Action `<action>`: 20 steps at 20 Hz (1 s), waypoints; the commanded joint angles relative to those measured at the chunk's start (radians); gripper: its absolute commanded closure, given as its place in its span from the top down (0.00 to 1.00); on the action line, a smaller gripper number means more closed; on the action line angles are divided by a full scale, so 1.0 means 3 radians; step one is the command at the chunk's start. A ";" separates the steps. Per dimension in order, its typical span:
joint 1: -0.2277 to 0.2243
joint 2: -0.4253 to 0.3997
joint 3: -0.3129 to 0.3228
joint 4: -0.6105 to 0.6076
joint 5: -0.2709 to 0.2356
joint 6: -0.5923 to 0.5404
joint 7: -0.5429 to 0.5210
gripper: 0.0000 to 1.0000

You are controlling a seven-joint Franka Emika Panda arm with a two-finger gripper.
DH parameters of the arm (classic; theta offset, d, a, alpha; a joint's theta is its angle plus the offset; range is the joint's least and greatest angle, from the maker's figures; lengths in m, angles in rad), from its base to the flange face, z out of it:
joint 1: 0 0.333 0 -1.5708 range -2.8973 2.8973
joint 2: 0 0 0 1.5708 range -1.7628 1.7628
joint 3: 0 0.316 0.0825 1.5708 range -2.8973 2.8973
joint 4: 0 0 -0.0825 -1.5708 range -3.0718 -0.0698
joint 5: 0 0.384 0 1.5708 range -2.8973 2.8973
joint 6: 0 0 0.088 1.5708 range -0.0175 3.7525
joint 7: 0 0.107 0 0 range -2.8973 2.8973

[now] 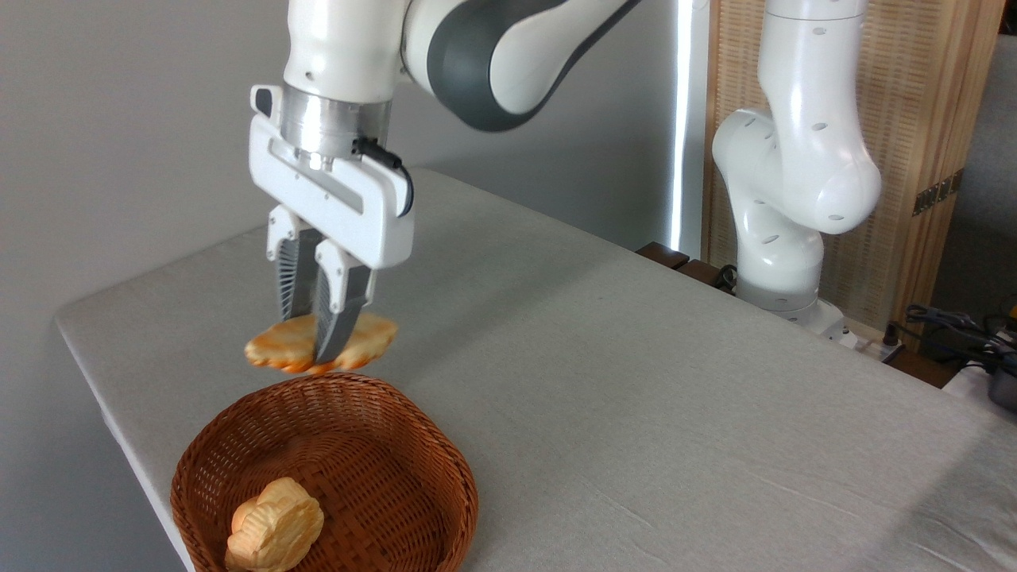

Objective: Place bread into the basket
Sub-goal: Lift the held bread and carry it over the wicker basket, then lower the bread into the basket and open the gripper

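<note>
Basket: the round, shallow, reddish-brown woven wicker basket [445, 469] sits at the lower left of the frame on the grey cloth-covered counter [675, 397], already holding a shorter, chunky, ridged bread piece [274, 528] against its near-left wall.
Bread: the long, flat, golden-yellow pastry with lobed edges [274, 347] hangs in the air at left of centre, just above the basket's far rim and clear of it.
Hand: the white two-finger hand [326, 349] points down at a tilt, its fingers clamped across the pastry's middle.
Weight: probably light (it stays nearly level from a single central pinch).
Stiffness: looks fairly stiff, since neither end droops much; whether it is real or a toy I cannot tell.
Fragility: the scalloped edges and browner ends seem the weakest parts.
Hold point: the middle, across the narrow width, looks right; gripping an end would likely let it swing.
Slip risk: modest, as the ridged finger pads should bite into the bumpy surface.
</note>
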 commanded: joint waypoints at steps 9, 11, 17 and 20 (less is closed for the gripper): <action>-0.0019 0.0396 0.0066 0.0057 -0.0004 0.0719 -0.0032 1.00; -0.0019 0.0417 0.0066 0.0057 -0.0004 0.0724 -0.0032 1.00; -0.0019 0.0473 0.0066 0.0057 -0.0004 0.0836 -0.0032 1.00; -0.0019 0.0488 0.0066 0.0057 0.0002 0.0836 -0.0027 1.00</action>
